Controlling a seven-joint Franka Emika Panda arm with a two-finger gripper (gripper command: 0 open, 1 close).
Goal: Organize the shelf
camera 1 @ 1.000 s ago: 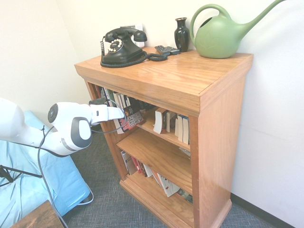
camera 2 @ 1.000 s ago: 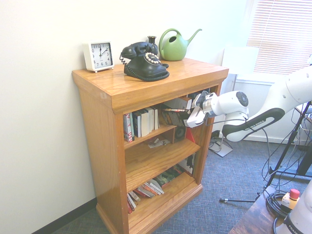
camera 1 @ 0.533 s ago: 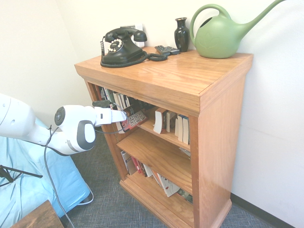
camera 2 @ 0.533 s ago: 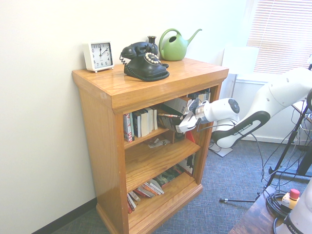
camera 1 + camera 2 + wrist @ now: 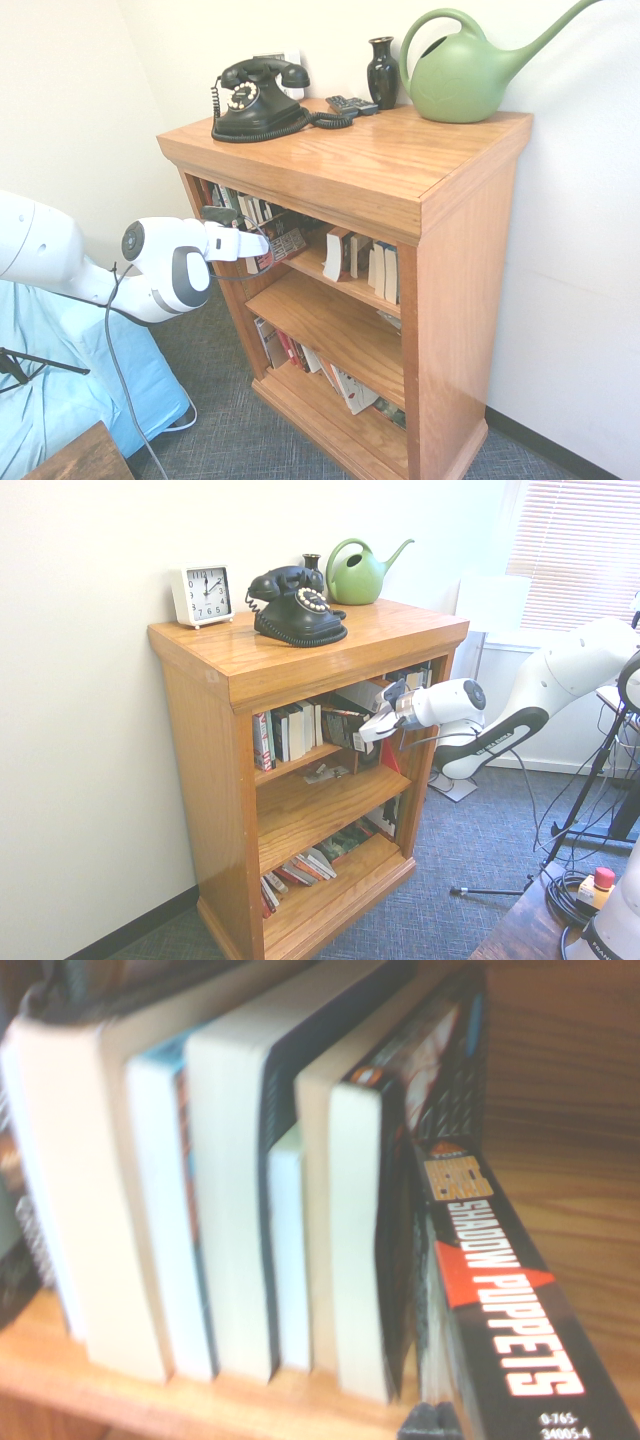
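The shelf (image 5: 380,165) is a honey-orange wooden bookcase with three open tiers, and the second exterior view also takes in the shelf (image 5: 300,660). My gripper (image 5: 264,243) reaches into the top tier from the front and is shut on a black paperback (image 5: 288,243). From the other side, the gripper (image 5: 378,726) sits at the tier's opening with the paperback (image 5: 356,732) tilted among dark books. In the wrist view the black paperback (image 5: 490,1290) reads "SHADOW PUPPETS". It leans against a row of upright books (image 5: 230,1220) whose page edges face me.
On top stand a black rotary phone (image 5: 255,100), a black vase (image 5: 382,70), a green watering can (image 5: 465,75), a remote (image 5: 350,104) and a white clock (image 5: 202,593). Books (image 5: 340,385) lie on the bottom tier. A blue-covered object (image 5: 60,390) sits on the floor beside the arm.
The arm has pushed towards the shelf, carrying the paperback deeper into the top tier and closer to the row of upright books. The gripper has stayed shut.
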